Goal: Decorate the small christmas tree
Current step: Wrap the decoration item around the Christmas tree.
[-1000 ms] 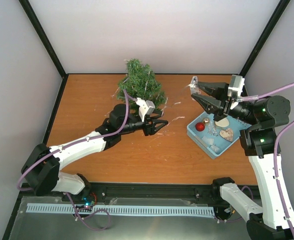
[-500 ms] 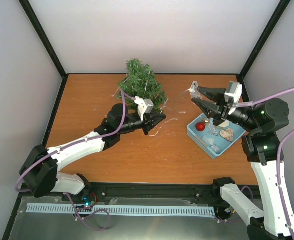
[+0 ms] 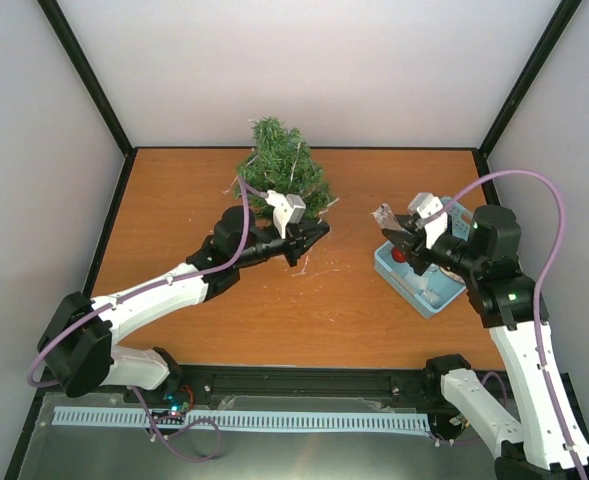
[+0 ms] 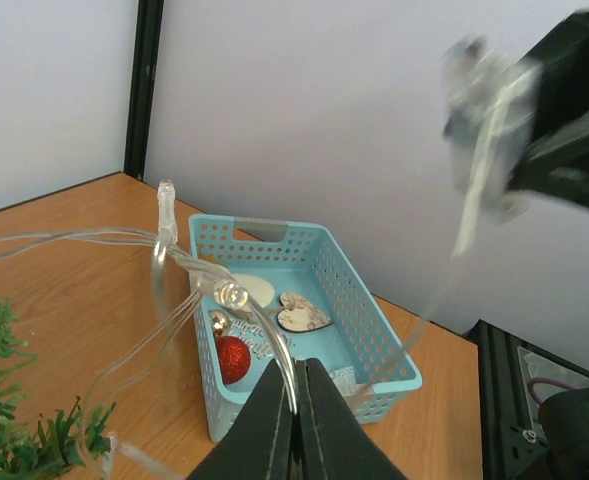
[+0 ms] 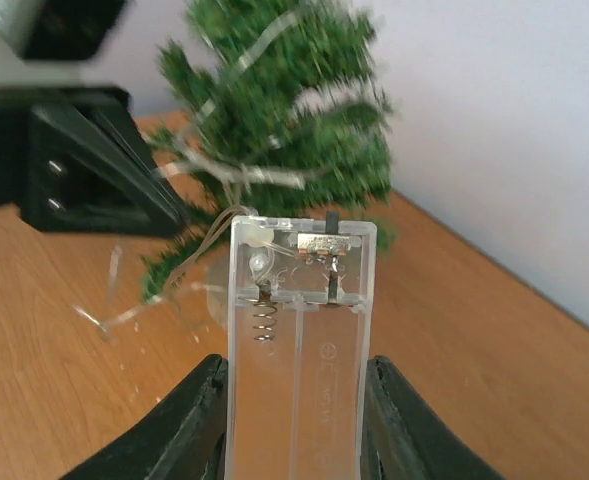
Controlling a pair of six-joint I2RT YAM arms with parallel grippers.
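My left fingers (image 3: 319, 230), pinched shut on the light string (image 4: 189, 275), sit just near-right of the upright tree (image 3: 279, 170) at the tabletop's (image 3: 174, 200) far edge. The right fingers (image 3: 391, 234) clamp the battery box (image 5: 299, 330), well off right.

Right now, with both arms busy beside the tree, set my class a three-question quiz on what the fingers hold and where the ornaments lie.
1. What do the right fingers grip?
A) a candle
B) a clear battery box
C) a star
2. True or false: the left fingers stand wide open above the small christmas tree.
3. Fill in: the red bauble lies in the blue ____.

Key
1. B
2. False: they are shut on the light string.
3. basket
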